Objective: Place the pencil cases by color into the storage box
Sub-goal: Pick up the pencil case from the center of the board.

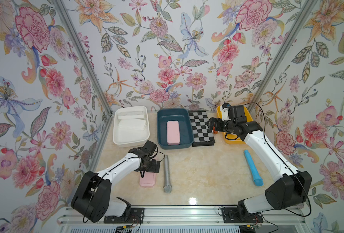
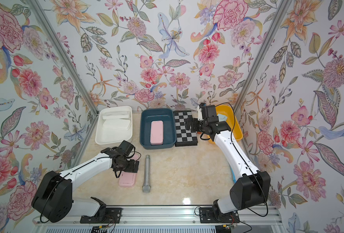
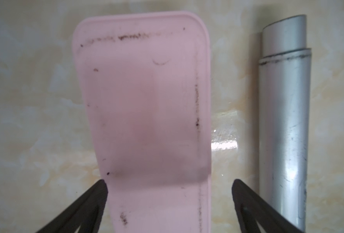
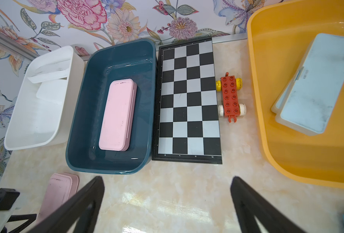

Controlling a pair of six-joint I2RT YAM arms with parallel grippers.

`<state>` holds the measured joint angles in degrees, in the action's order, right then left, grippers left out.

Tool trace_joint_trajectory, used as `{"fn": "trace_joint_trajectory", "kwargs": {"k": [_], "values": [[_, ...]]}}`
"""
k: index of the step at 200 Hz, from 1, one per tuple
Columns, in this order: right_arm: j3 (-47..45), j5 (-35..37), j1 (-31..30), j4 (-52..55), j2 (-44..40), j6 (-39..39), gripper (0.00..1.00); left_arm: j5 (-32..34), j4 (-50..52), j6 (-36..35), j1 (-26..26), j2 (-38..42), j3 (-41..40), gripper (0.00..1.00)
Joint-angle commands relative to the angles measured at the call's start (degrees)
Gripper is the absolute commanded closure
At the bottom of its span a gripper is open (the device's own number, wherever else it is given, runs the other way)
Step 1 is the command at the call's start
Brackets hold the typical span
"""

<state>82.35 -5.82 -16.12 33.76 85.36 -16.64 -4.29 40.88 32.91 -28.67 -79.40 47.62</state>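
The one loose pink pencil case (image 1: 147, 180) lies flat on the table (image 1: 197, 175), lower left of the frame in both top views. Its long axis runs up-down in the picture, parallel to the grey microphone (image 1: 166, 171) just to its right.

The left claw (image 3: 169, 182) is directly over it, pointing straight down, wide open and gripping nothing. In the left wrist view the two fingers straddle the case across its short width. One tip is right at the case's edge (can't tell if it touches). The other is in the gap between the case and the microphone, so that gap looks like the tight spot for the coming grab.

Straight up-frame from there is the dark blue box (image 1: 159, 125), which already has the other pink case (image 1: 173, 132) inside, so I'd guess this one joins it. The white box (image 1: 115, 129) at its left holds the white cases (image 1: 132, 123).

The right claw (image 4: 167, 178) is also open and empty, up in the upper right by the yellow box (image 4: 268, 121), where the pale blue cases (image 4: 316, 80) are stacked. It's well apart from the loose case, with the chessboard (image 1: 202, 129) in between, so the left arm is clearly the nearer one.
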Motion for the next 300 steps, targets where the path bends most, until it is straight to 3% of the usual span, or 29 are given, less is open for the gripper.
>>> {"fn": "trace_joint_trajectory", "kwargs": {"k": [1, 105, 234, 250, 270, 300], "values": [[-0.93, -0.72, -0.46, -0.74, 0.67, 0.51, 0.00, -0.58, 2.44, 2.15, -2.30, 0.68, -0.68, 0.02], [-2.16, -1.89, -0.65, -1.55, 1.39, 0.53, 0.00, 4.65, 4.04, 7.44, -4.12, 1.38, -4.53, 0.02], [-3.54, -2.07, -0.75, -1.46, 0.53, 0.47, 0.00, 0.96, 1.67, 5.65, -3.53, -6.67, -3.21, 0.02], [-3.66, -2.01, -0.75, -1.54, 0.44, 0.39, 0.00, 0.58, 1.15, 5.16, -3.64, -7.80, -2.81, 0.04], [-3.74, -1.92, -0.75, -1.49, 0.41, 0.53, 0.00, 2.19, 1.30, 4.71, -4.44, -6.11, -1.58, 0.15], [-4.12, -3.93, -0.73, -2.35, 1.18, 0.25, 0.00, 2.53, 1.74, 3.81, -4.47, -1.91, 1.70, 0.15]]}}
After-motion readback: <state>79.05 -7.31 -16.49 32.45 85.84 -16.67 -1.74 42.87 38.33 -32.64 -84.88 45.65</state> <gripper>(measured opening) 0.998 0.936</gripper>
